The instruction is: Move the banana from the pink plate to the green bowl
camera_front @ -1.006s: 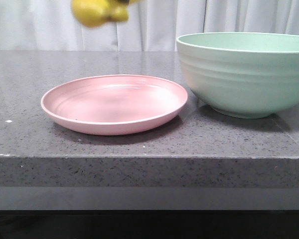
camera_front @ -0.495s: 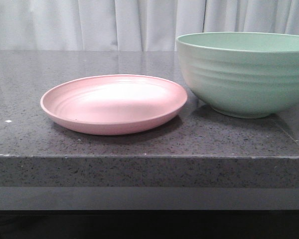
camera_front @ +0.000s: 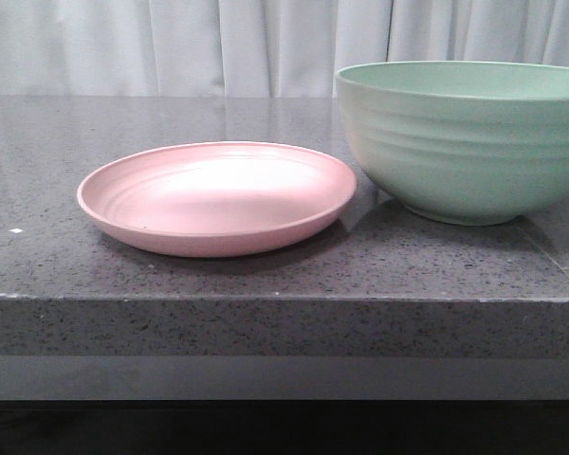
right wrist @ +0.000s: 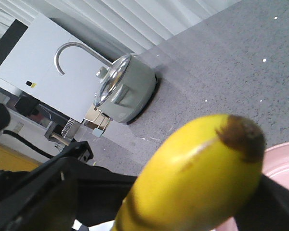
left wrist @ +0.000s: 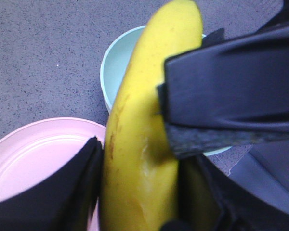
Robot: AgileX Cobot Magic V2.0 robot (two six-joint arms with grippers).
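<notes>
Left wrist view showed my left claw (left wrist: 139,159) pinching the banana (left wrist: 144,120) between its dark fingers (left wrist: 231,91), held in the air above the pink plate (left wrist: 43,154) at lower left and the green bowl (left wrist: 116,62) near the top. Right wrist view showed that banana close up; my right claw's state I could not tell.
</notes>
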